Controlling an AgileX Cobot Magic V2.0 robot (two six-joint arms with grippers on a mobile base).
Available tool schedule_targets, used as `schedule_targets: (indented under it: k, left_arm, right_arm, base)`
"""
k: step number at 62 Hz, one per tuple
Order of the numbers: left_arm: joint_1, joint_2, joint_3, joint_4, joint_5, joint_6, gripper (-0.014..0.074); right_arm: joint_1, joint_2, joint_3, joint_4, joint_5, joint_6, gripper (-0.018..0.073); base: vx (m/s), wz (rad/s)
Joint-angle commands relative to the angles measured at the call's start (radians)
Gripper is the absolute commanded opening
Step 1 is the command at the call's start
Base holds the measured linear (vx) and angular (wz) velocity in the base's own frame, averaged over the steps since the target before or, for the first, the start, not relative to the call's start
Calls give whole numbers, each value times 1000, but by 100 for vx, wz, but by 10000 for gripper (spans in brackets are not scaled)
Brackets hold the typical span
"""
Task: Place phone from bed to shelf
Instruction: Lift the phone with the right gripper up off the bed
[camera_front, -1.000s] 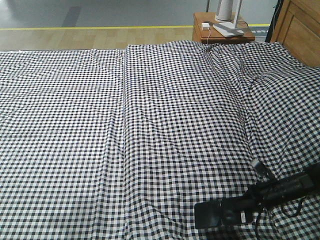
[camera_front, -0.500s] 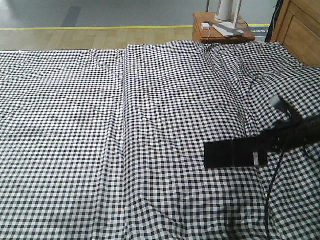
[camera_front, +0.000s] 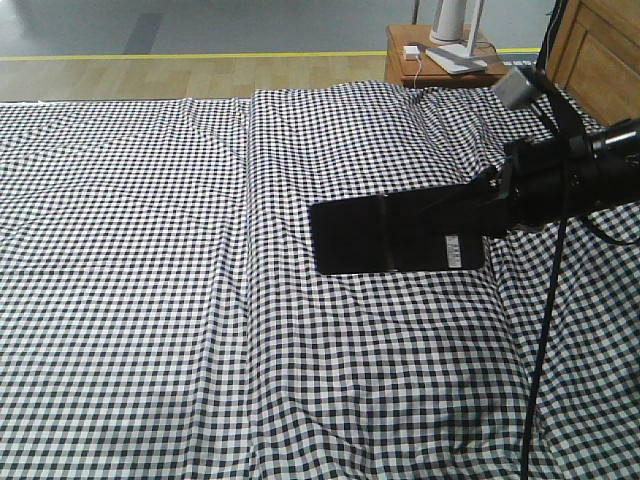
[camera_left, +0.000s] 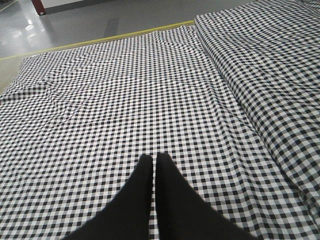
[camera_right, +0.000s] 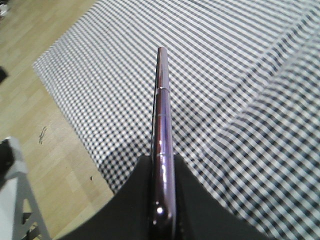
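Note:
The phone (camera_front: 395, 235), a thin black slab with a small white sticker, hangs flat above the bed (camera_front: 150, 250). My right gripper (camera_front: 478, 222) is shut on its right end. In the right wrist view the phone (camera_right: 161, 110) shows edge-on with a glossy purplish rim. It is pinched between the two dark fingers of the right gripper (camera_right: 162, 159), over the checked sheet (camera_right: 240, 75). My left gripper (camera_left: 154, 159) is shut with nothing in it and is held high, facing out across the bed (camera_left: 125, 90). The shelf is out of view.
A small brown nightstand (camera_front: 425, 68) with a white stand and a charger stands past the bed's far right corner. Wooden furniture (camera_front: 600, 50) is at the upper right. Wood floor (camera_right: 35, 100) lies beside the bed. A cable (camera_front: 545, 330) hangs from the right arm.
My right gripper has lifted the phone off the near right of the bed. It has carried it up and to the left in the front view. The left gripper was not seen earlier.

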Motion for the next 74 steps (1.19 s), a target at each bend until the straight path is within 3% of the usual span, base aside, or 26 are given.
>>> schedule_targets:
  k: [1,31,74]
  left_arm:
    - [1,-7,5,-2,-73,0,1]
    - [1,-7,5,-2,-73,0,1]
    - [1,-7,5,-2,-73,0,1]
  right_arm:
    - [58,-104,-24,85,86,18,-3]
    - [295,-277,-24,85,84,95,-2]
    - [303,-292,-25,88,82,92,-2]
  base:
    - [0,0]
    - [0,0]
    - [0,0]
